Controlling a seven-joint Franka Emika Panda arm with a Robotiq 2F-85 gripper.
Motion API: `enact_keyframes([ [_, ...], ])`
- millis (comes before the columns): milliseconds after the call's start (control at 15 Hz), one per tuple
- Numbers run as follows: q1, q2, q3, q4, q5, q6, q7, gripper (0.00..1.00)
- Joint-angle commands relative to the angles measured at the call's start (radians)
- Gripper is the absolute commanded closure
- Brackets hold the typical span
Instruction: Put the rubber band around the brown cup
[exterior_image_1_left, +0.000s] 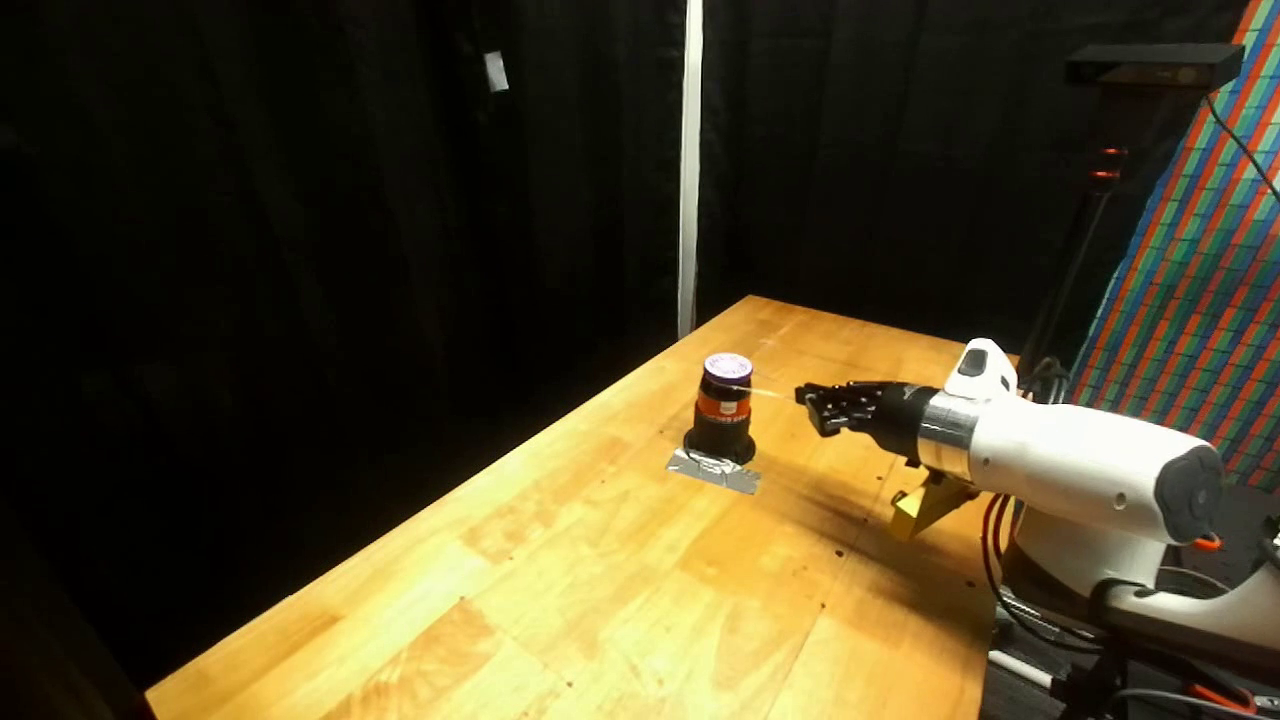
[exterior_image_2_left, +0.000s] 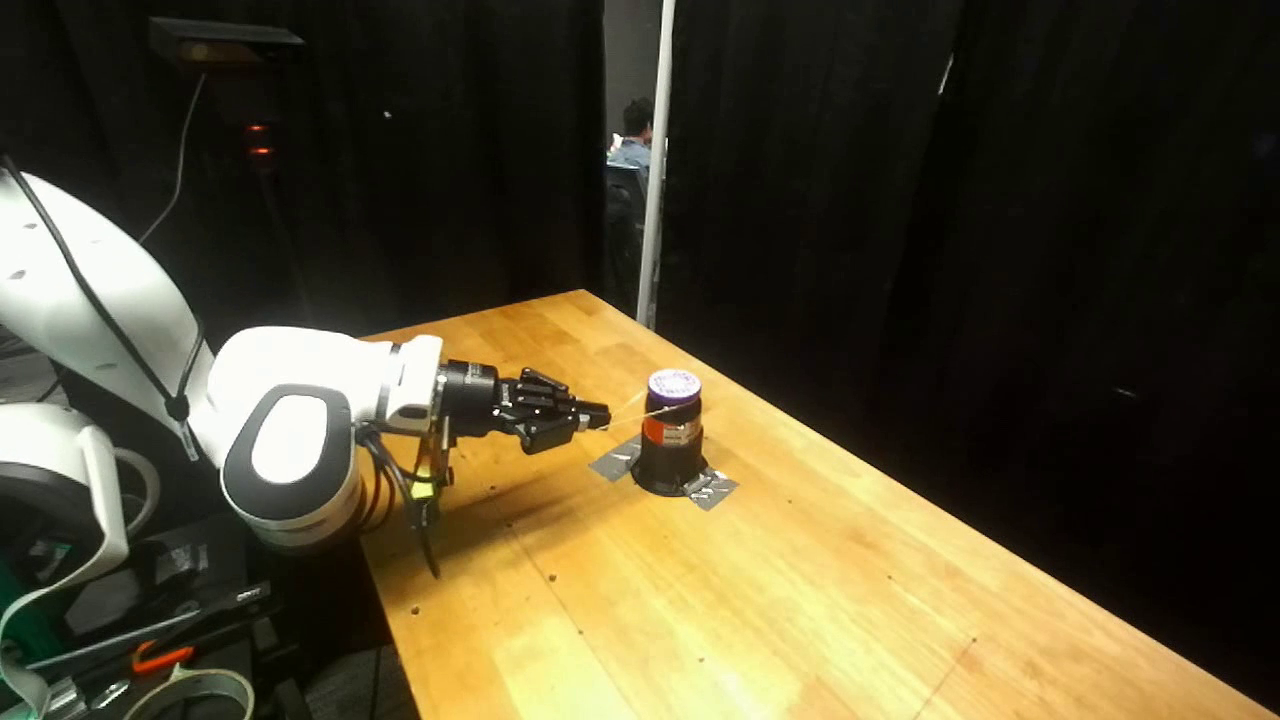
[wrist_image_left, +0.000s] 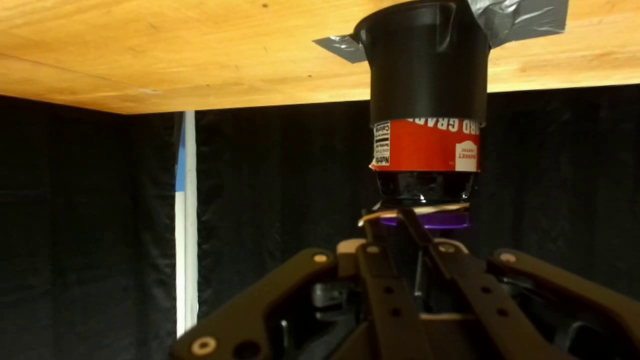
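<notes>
The brown cup (exterior_image_1_left: 723, 407) is a dark upright cylinder with an orange-red label and a purple-edged white lid. It also shows in an exterior view (exterior_image_2_left: 670, 431) and upside down in the wrist view (wrist_image_left: 425, 145). My gripper (exterior_image_1_left: 808, 400) is level with the cup's upper part, a short gap away, also seen in an exterior view (exterior_image_2_left: 598, 415). In the wrist view the gripper's fingertips (wrist_image_left: 387, 216) are close together on the rubber band (wrist_image_left: 444, 208). The thin tan rubber band (exterior_image_2_left: 650, 413) is stretched from the fingertips to the cup just below the lid, with strands on both sides.
The cup's flared black base stands on the wooden table (exterior_image_1_left: 640, 600), held by grey tape (exterior_image_2_left: 712, 489); tape also shows in the wrist view (wrist_image_left: 530, 20). A white pole (exterior_image_1_left: 690, 170) and black curtains stand behind the table. A camera on a stand (exterior_image_1_left: 1155, 65) is behind the arm.
</notes>
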Motion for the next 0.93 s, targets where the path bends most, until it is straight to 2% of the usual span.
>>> enact_keyframes([
  [0,-0.05,-0.06,0.045,0.031,0.136,0.05,-0.173,0.82],
  [267,-0.123,-0.125,0.096,0.073,0.228,0.127,-0.335,0.83],
  [600,-0.278,-0.247,0.211,0.111,0.276,0.293,-0.519,0.82],
  [667,-0.321,-0.299,0.235,0.109,0.254,0.319,-0.554,0.82],
  [733,-0.367,-0.367,0.251,0.094,0.186,0.329,-0.599,0.83],
  [800,-0.276,-0.36,0.148,0.039,0.069,0.196,-0.516,0.84],
  [867,-0.299,-0.452,0.115,0.025,-0.031,0.15,-0.574,0.84],
])
